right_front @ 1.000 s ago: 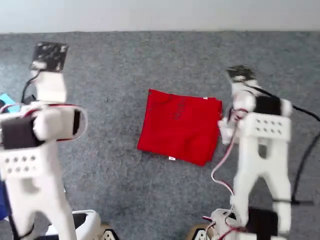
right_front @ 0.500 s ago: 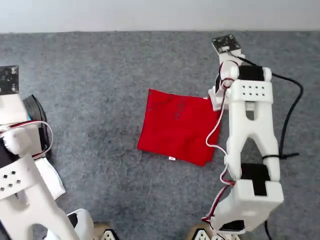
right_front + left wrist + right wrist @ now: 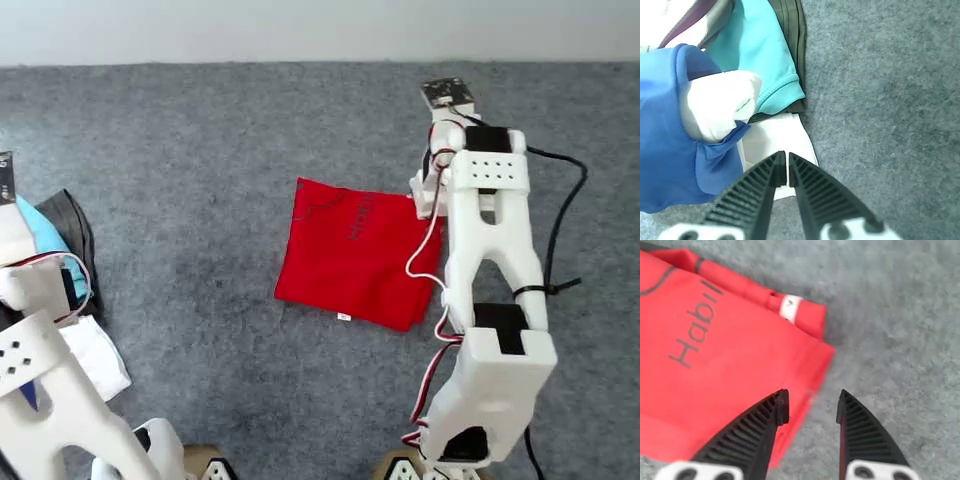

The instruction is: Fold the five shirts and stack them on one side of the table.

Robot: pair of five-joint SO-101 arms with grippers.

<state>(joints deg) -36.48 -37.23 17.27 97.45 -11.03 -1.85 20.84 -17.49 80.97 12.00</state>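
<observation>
Shirt (image 3: 355, 255), red, folded, right pincer (image 3: 812, 396) parted over edge

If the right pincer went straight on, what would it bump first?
Probably the edge of the red shirt: the open right pincer straddles it, one finger over cloth, one over carpet. Depth is unclear.

Folded shirt (image 3: 355, 260) at table (image 3: 200, 180) centre, shirt pile (image 3: 48, 232) well apart at the left edge
</observation>
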